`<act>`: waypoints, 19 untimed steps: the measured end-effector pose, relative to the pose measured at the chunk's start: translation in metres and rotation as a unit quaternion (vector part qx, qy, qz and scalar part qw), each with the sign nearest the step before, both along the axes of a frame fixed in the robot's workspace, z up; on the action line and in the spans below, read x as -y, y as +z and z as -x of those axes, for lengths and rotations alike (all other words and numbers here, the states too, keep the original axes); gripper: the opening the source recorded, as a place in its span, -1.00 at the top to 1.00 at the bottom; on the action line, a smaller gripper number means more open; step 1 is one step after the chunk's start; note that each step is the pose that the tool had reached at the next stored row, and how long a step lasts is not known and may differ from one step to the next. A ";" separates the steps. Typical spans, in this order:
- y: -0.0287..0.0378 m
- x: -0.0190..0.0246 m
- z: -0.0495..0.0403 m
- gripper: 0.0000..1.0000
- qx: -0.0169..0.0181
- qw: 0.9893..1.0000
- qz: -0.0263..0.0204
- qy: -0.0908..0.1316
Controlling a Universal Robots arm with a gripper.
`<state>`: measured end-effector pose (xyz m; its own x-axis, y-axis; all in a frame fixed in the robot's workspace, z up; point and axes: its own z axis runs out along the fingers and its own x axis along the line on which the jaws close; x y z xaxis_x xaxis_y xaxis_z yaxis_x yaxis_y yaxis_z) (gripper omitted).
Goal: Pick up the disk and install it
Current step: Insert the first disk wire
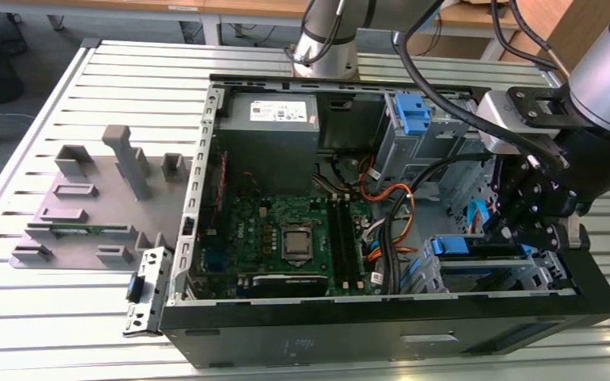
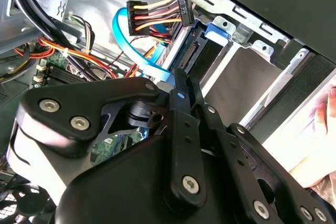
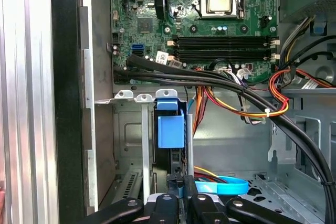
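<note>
Inside drive cage (image 3: 137,129) | disk (image 3: 171,129) seated | claw (image 3: 181,195) above

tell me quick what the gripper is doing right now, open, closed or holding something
Gripper: down inside the computer case at the drive bay, on the end of the disk; it is shut.

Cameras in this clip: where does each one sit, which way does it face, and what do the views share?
Exterior view: off the arm, above the open computer case, looking down at the motherboard; the arm and tool stand over the drive bay at the exterior view's right.
First wrist view: on the arm, looking past the tool into the bay, at the disk and motherboard.
Second wrist view: close behind the tool, facing the disk's connector end.
Shared: both wrist views show the tool at the disk and the blue cable.
</note>
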<state>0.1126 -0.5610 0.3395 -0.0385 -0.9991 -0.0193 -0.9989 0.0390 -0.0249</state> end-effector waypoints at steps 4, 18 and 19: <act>-0.0005 0.0000 0.0001 0.68 0.000 1.000 0.000 0.000; -0.0029 0.0000 0.0004 0.68 0.001 1.000 0.000 0.000; -0.0029 0.0000 0.0004 0.68 0.001 1.000 0.000 0.000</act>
<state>0.1123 -0.5610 0.3366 -0.0386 -0.9991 -0.0200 -0.9989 0.0392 -0.0265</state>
